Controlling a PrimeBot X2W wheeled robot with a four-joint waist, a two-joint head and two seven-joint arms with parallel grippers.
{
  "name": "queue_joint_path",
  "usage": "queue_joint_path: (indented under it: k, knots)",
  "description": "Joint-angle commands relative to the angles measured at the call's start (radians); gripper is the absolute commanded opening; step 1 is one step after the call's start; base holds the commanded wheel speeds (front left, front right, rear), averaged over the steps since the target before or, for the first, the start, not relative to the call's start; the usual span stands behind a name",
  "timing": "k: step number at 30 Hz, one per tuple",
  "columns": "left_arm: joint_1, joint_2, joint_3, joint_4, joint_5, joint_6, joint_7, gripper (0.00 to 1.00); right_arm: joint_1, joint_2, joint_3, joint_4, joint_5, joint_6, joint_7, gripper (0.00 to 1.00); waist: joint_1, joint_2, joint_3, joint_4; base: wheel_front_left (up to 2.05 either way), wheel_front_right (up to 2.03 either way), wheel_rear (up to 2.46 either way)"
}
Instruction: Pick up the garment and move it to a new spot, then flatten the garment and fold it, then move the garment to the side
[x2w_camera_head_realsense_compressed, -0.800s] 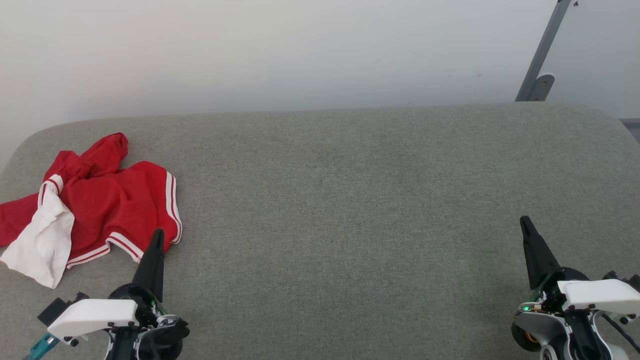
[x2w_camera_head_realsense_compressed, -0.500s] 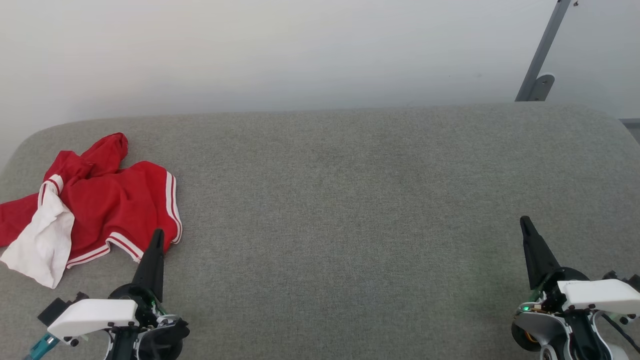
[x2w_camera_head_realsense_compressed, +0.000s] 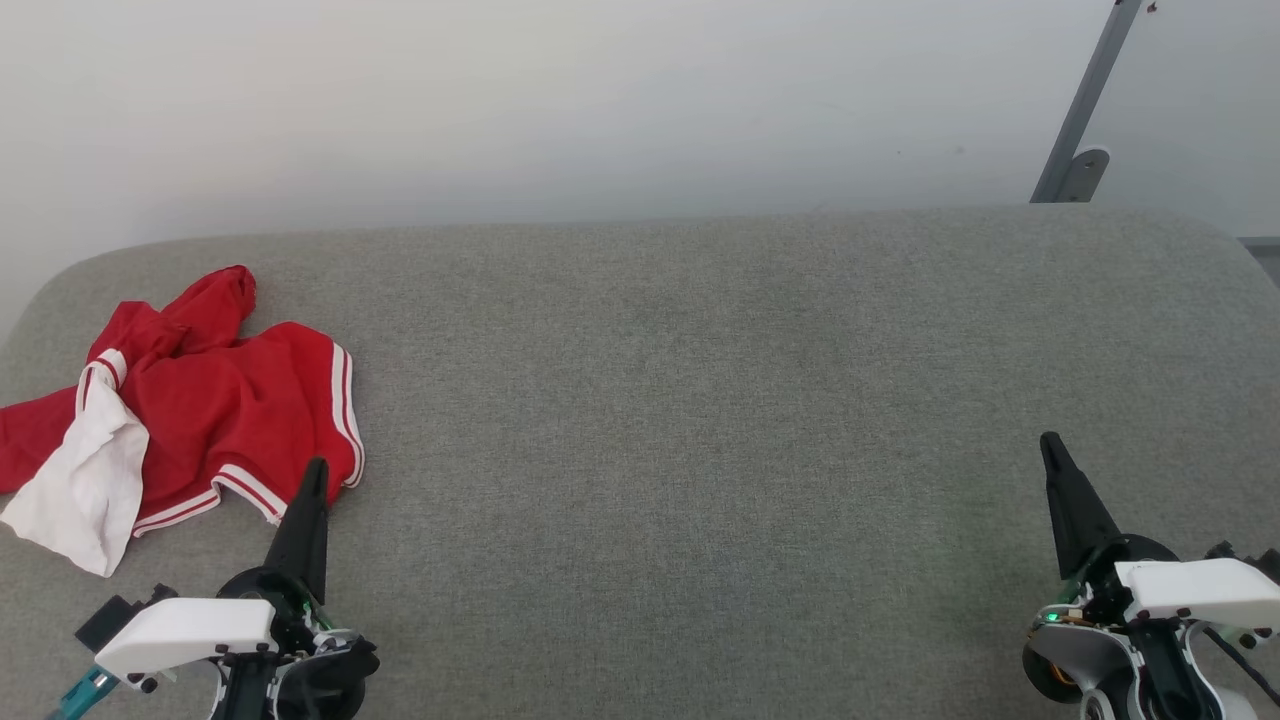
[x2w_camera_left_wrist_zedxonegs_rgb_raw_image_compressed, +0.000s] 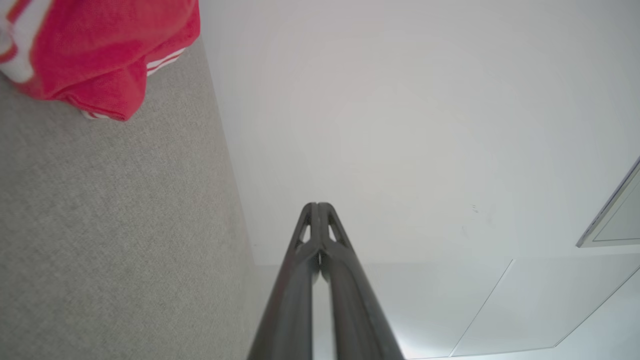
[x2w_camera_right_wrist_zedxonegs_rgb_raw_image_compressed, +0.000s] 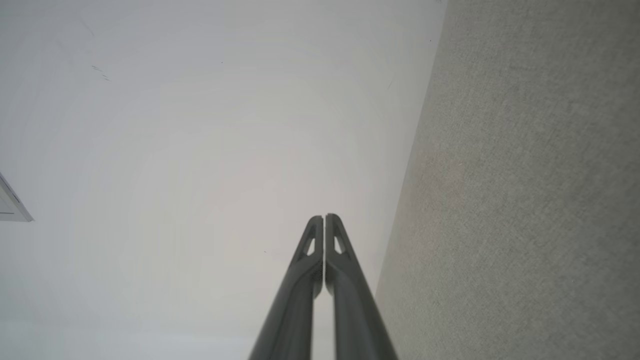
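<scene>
Head view, lower left of the frame: the left pincer (x2w_camera_head_realsense_compressed: 317, 468) points up the picture, its two dark fingers pressed together with nothing between them. At the lower right the right pincer (x2w_camera_head_realsense_compressed: 1048, 440) stands the same way, fully closed and empty. Both sit over a grey fabric-covered tabletop (x2w_camera_head_realsense_compressed: 700, 400). Just beyond the left pincer's tip, at the left edge of the frame, the garment (x2w_camera_head_realsense_compressed: 220, 410) lies crumpled on the tabletop, red with a white sleeve panel and striped trim. In the left wrist view it shows at the upper left, apart from the fingers. Farther back a pale wall (x2w_camera_head_realsense_compressed: 500, 100) rises, with a grey metal post (x2w_camera_head_realsense_compressed: 1085, 100) at the upper right.
</scene>
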Motion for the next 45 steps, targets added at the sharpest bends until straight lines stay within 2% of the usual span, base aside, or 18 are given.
queue_joint_path:
  k: [1, 15, 16, 25, 31, 45]
  knots:
    - [-0.013, 0.001, 0.001, 0.0, 0.003, 0.002, 0.001, 0.0, -0.004, 0.001, 0.0, 0.001, -0.003, 0.0, 0.001, 0.0, -0.0001, 0.0, 0.0, 0.0, 0.0, 0.0, 0.0]
    - [-0.013, 0.001, 0.001, 0.0, 0.003, 0.002, 0.001, 0.0, -0.004, 0.001, 0.0, 0.001, -0.003, 0.0, 0.001, 0.0, -0.0001, 0.0, 0.0, 0.0, 0.0, 0.0, 0.0]
    - [0.001, 0.0, 0.0, 0.003, 0.0, 0.0, 0.0, 1.0, 0.001, 0.0, 0.0, 0.003, 0.0, 0.0, 0.0, 1.0, 0.0, 0.0, 0.0, 0.0, 0.0, 0.0, 0.0]
    - [0.012, 0.015, 0.011, 0.007, 0.018, 0.0, -0.02, 1.0, -0.011, 0.002, 0.008, 0.037, -0.018, 0.0, -0.023, 1.0, 0.0, 0.0, 0.001, 0.001, 0.0, 0.0, 0.0]
    - [0.009, 0.052, 0.002, -0.016, 0.07, 0.0, -0.06, 1.0, -0.042, -0.019, 0.033, 0.047, -0.093, 0.0, -0.062, 1.0, 0.0, 0.0, 0.004, 0.002, 0.0, 0.0, 0.0]
    - [0.02, 0.103, -0.006, -0.032, 0.404, 0.0, -0.12, 1.0, -0.067, -0.039, 0.037, 0.012, -0.421, 0.0, -0.12, 1.0, 0.0, 0.0, 0.011, 0.004, 0.0, 0.0, 0.0]
